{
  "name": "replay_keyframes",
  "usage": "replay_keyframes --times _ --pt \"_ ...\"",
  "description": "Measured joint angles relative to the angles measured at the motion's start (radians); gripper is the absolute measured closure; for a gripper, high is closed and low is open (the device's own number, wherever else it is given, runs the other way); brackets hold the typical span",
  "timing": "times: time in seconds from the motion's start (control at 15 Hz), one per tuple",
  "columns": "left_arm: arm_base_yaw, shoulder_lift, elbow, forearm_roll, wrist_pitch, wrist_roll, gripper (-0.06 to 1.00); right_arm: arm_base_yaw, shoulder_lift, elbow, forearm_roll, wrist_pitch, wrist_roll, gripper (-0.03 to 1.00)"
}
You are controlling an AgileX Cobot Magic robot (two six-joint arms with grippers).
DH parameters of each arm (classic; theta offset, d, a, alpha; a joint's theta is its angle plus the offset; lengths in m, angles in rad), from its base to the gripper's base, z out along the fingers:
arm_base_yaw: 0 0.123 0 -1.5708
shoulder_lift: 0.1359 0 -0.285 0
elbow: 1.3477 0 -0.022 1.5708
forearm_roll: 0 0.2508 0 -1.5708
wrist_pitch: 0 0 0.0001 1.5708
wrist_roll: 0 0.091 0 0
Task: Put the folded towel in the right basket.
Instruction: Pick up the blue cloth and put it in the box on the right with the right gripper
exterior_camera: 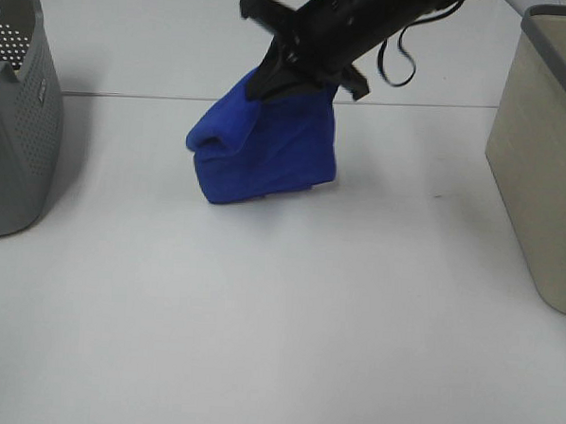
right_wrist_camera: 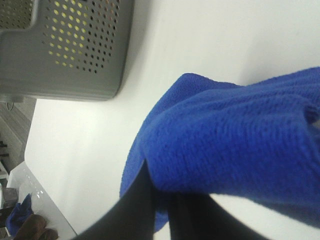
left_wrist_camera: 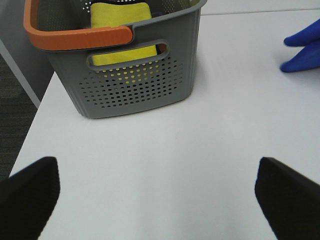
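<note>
Exterior high view: one blue terry towel, folded (exterior_camera: pixel 267 154), hangs from the right gripper (exterior_camera: pixel 304 80), whose black jaws are clamped on its upper edge. It is near the middle of the far edge of the white counter (exterior_camera: pixel 257 344); whether its lower edge touches the surface cannot be told. Two baskets stand at opposite edges: a grey perforated plastic basket (exterior_camera: pixel 12 122) at the left edge and a beige plain-walled basket (exterior_camera: pixel 542 159) at the right edge, well apart from the towel. Left wrist view: the left gripper (left_wrist_camera: pixel 157 195) hovers over bare counter with its jaws spread wide and holding nothing. The grey basket has an orange handle and contains one yellow cloth (left_wrist_camera: pixel 122 15). Right wrist view: towel fabric bulges over one black finger (right_wrist_camera: pixel 145 210), confirming the pinch. Judged progress: the grasp is made; the carry to the beige basket and the release there remain. Count: one towel, one yellow cloth, two baskets, two grippers.
</note>
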Motion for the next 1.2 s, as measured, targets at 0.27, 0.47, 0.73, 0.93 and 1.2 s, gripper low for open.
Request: replay_keyframes --times 0.27,0.47,0.73,0.93,1.2 --pt "0.000 0.000 0.000 0.000 0.000 0.000 -0.05 -0.137 -0.203 0.000 -0.053 0.055 -0.012 0.91" --pt "0.000 0.000 0.000 0.000 0.000 0.000 -0.05 -0.318 -0.355 0.000 -0.067 0.110 -0.025 0.91" --pt "0.000 0.000 0.000 0.000 0.000 0.000 -0.05 -0.613 -0.444 0.000 -0.048 0.181 -0.025 0.91" --pt "0.000 0.000 0.000 0.000 0.000 0.000 -0.05 -0.782 -0.446 0.000 0.030 0.213 -0.025 0.91" --pt "0.000 0.000 0.000 0.000 0.000 0.000 -0.05 -0.963 -0.446 0.000 0.161 0.178 -0.025 0.91"
